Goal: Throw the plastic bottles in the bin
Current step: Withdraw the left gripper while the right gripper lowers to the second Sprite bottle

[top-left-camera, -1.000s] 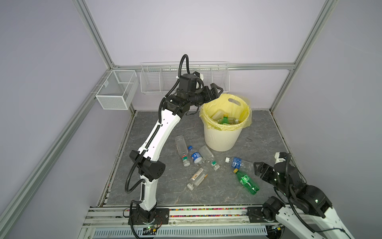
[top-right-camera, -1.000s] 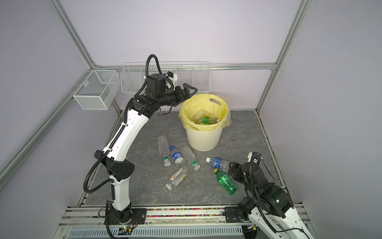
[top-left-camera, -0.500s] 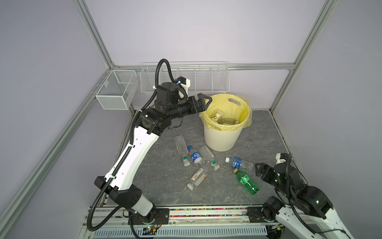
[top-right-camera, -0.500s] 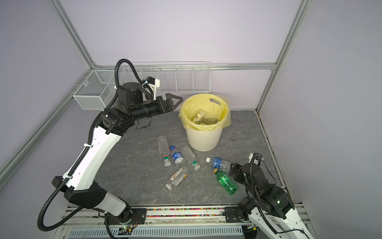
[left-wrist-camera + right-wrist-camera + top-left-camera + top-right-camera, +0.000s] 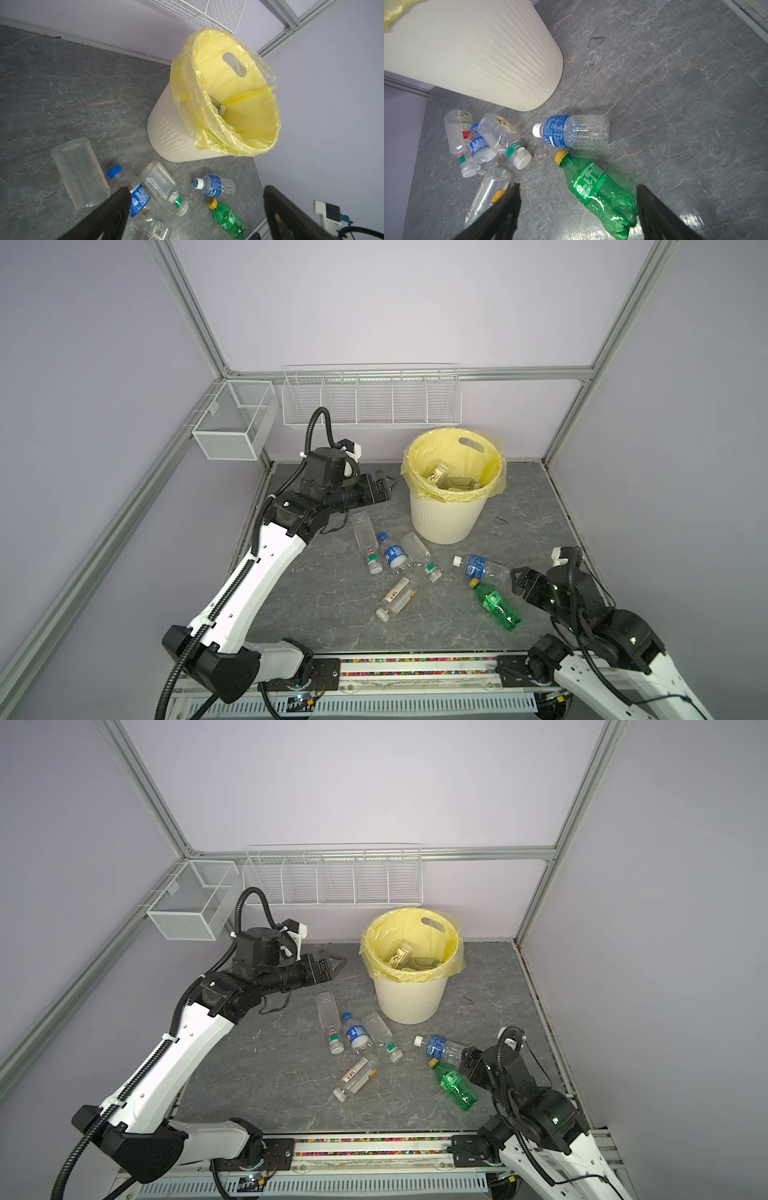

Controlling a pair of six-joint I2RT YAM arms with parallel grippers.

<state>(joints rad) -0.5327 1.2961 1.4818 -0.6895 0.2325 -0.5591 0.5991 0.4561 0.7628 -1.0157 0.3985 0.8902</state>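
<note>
- The left gripper (image 5: 386,485) hangs raised at centre-left of both top views. Its jaws are spread wide and hold nothing, and it points toward the bin (image 5: 440,518) just to its right.
- The bin stands upright at upper centre on the grey floor (image 5: 324,614), with its yellow liner (image 5: 478,460) folded over the rim. Inside we see a few bottles (image 5: 439,477).
- Below the left gripper in the frame, three bottles lie side by side, touching. They are the square bottle (image 5: 360,529), the blue-cap bottle (image 5: 392,555) in the middle, and the green-band bottle (image 5: 417,549), which is nearest the bin's foot.
- The orange-label bottle (image 5: 398,596) lies just below that cluster, toward the bottom of the frame.
- Right of it, the white-cap bottle (image 5: 480,569) lies on its side. The green bottle (image 5: 496,608) lies with its yellow cap just beside it.
- The right gripper (image 5: 516,581) sits low at lower right, jaws spread and gripping nothing. In its wrist view we see the green bottle's base between the fingers (image 5: 500,209). The white-cap bottle lies beyond, and the bin wall stands behind that.
- In the left wrist view, one finger overlaps the blue-cap bottle's label.
- The long basket (image 5: 370,406) hangs on the back wall above the bin, and the small basket (image 5: 226,435) hangs at upper left. Both are well apart from the bottles on the floor.
</note>
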